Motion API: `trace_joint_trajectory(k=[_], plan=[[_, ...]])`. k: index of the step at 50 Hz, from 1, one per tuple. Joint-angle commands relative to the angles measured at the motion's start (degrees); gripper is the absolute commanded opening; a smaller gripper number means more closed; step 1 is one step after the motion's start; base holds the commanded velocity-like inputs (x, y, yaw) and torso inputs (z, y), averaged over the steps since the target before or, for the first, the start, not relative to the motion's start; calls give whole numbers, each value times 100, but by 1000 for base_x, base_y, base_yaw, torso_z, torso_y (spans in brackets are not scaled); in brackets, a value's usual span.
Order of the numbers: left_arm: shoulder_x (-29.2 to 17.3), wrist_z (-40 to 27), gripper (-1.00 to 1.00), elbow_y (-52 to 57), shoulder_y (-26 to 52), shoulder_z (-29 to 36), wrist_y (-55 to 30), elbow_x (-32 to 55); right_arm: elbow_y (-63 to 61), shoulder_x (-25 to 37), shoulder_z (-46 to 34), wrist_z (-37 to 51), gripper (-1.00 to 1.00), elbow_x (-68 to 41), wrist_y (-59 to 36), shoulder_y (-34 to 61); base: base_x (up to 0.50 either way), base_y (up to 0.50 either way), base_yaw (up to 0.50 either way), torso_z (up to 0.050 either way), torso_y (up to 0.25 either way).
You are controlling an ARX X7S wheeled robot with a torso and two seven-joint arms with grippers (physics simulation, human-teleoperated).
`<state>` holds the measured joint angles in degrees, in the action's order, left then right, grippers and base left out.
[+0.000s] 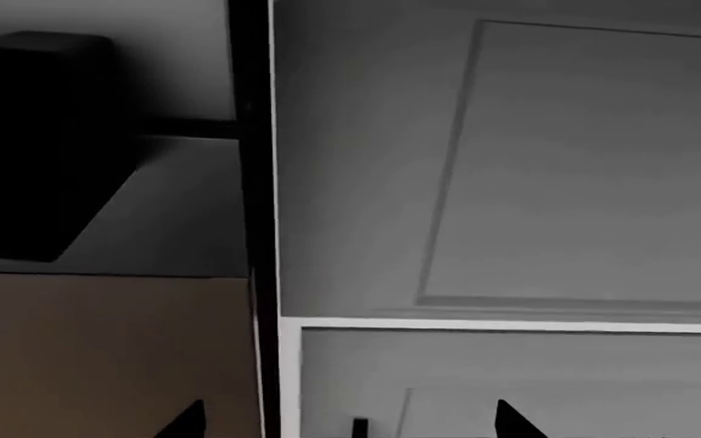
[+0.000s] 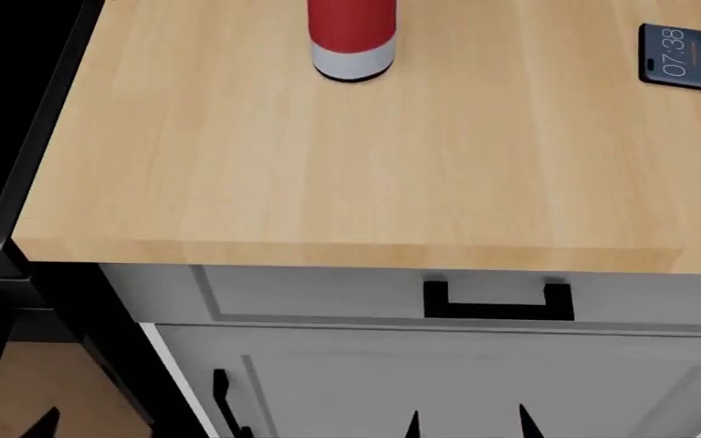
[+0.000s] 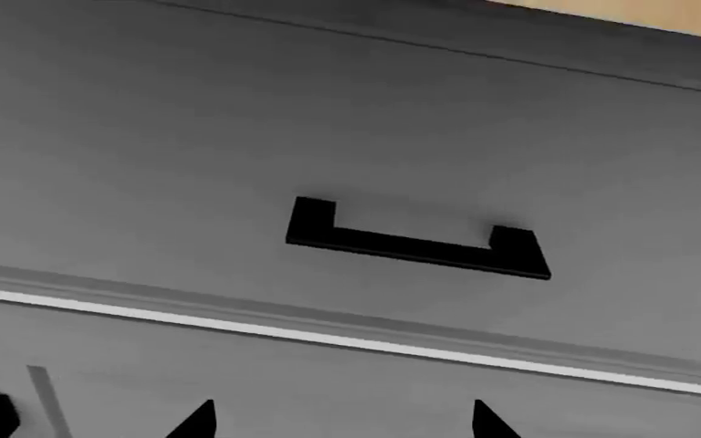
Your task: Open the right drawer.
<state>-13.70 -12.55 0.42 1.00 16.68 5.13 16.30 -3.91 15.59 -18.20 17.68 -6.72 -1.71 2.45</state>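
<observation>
The right drawer (image 2: pixel 326 294) is a shallow light-grey front just under the wooden countertop, shut flush, with a black U-shaped handle (image 2: pixel 496 302) at its centre. In the right wrist view that handle (image 3: pixel 418 243) sits a little way ahead of my right gripper (image 3: pixel 340 422). The right gripper is open and empty, and its two tips are below the handle without touching it. The head view shows the right gripper (image 2: pixel 469 424) low in front of the cabinet door. My left gripper (image 1: pixel 350 422) is open and empty, facing the drawer's left end (image 1: pixel 570 164).
A grey cabinet door (image 2: pixel 448 383) with a vertical black handle (image 2: pixel 223 401) sits under the drawer. The black oven (image 2: pixel 10 137) stands to the left. On the countertop (image 2: pixel 326 164) are a red bottle (image 2: pixel 352 36) and a phone (image 2: pixel 689 57).
</observation>
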Motion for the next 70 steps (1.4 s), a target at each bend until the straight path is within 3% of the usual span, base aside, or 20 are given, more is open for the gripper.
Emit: trace_joint_trajectory(k=[1, 24, 50, 70], plan=[[-28, 6, 100, 7, 9, 89, 8, -40, -155, 144, -85, 267, 100, 477, -341, 148, 0, 0, 0, 0, 0], [-70, -10, 100, 37, 2, 158, 28, 16, -136, 555, -595, 593, 100, 1818, -1226, 513, 0, 0, 0, 0, 0], [-106, -63, 100, 16, 18, 212, 48, 48, 130, 1019, -1553, 111, 100, 3333, -2476, 1035, 0, 0, 0, 0, 0], [-126, -69, 100, -64, 53, 263, 79, 71, -88, 1130, -1473, 175, 100, 3712, -3055, 1106, 0, 0, 0, 0, 0]])
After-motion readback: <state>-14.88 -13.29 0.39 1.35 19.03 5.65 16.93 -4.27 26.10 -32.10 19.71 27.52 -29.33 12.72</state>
